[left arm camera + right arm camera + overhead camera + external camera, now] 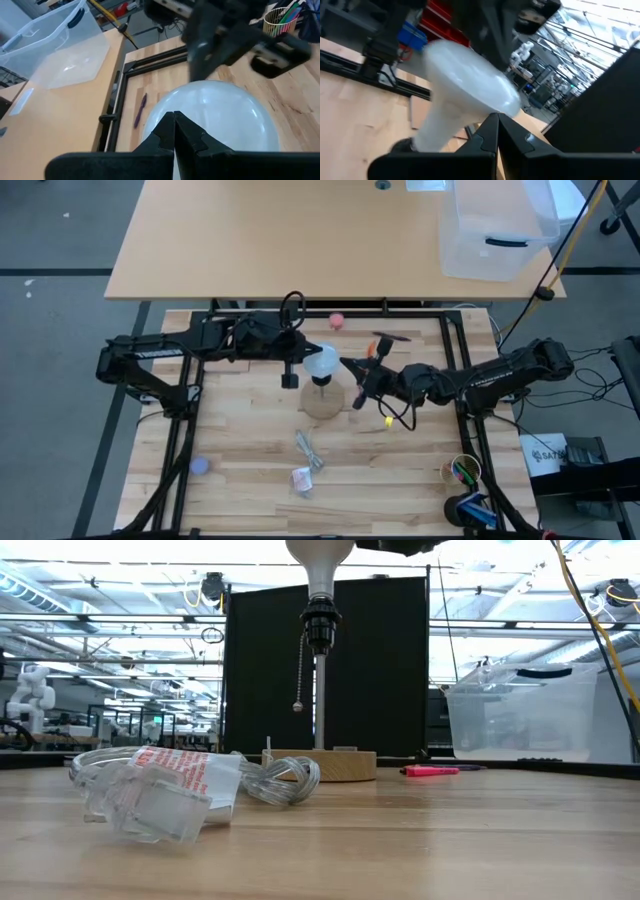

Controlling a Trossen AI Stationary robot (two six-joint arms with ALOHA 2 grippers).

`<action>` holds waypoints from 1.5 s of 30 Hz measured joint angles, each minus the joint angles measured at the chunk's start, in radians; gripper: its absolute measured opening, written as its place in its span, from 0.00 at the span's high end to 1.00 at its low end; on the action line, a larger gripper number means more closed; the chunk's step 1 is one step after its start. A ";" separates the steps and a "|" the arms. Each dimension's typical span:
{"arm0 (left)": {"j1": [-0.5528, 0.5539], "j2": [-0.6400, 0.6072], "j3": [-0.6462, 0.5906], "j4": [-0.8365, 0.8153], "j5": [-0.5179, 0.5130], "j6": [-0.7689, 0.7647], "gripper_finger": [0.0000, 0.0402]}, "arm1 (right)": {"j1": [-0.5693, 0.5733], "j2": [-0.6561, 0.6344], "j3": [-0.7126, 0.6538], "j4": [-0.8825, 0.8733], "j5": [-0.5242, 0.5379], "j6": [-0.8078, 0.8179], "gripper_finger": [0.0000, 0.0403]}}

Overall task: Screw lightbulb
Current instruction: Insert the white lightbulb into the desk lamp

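Pale butcher-block wood forms the work table (250, 480), with a larger tan table behind it and a lab room beyond. Both dark arms meet at the middle of the table. Between their claws stands the lightbulb (321, 361), globe up, its silvery neck seated in a black socket (317, 628) on a post rising from a round wooden base (320, 765). A pull chain (299, 680) hangs beside the post.

The left gripper (174, 131) has its fingers pressed together, holding nothing, with the frosted globe just ahead of its tips. The right gripper (497, 131) is likewise shut and empty, the bulb's taper close in front of it.

The bulb looks light, smooth, slippery and breakable; taking it gently around the widest part of the globe seems safest for turning.

Farther from either claw, a clear plastic bin (497, 230) sits on the tan table, apparently empty. Near the right arm's base, a mesh cup (462, 471) holds coloured pens.
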 joint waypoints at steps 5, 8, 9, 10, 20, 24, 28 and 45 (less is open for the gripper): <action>0.000 0.001 0.000 0.009 -0.020 0.018 1.00 | 0.034 0.001 0.000 -0.001 -0.014 -0.018 1.00; 0.000 0.001 0.000 0.008 -0.021 0.018 1.00 | 0.052 0.001 0.000 -0.001 -0.010 -0.022 1.00; 0.000 0.001 0.000 0.008 -0.021 0.018 1.00 | 0.057 0.001 0.000 -0.001 -0.007 -0.023 1.00; 0.000 0.001 0.000 0.009 -0.021 0.018 1.00 | 0.063 0.001 0.000 -0.001 -0.005 -0.023 1.00; -0.005 0.001 0.000 0.014 -0.022 0.044 1.00 | 0.104 0.001 0.000 -0.023 0.086 -0.034 1.00; -0.005 0.001 0.000 0.032 -0.022 0.052 1.00 | 0.104 0.001 0.000 -0.025 0.088 -0.033 1.00; -0.005 0.000 0.000 0.042 -0.022 0.066 1.00 | 0.104 0.001 0.000 -0.025 0.089 -0.032 1.00; -0.037 -0.024 -0.003 0.050 -0.046 0.100 1.00 | 0.013 0.000 0.000 0.064 0.212 -0.194 1.00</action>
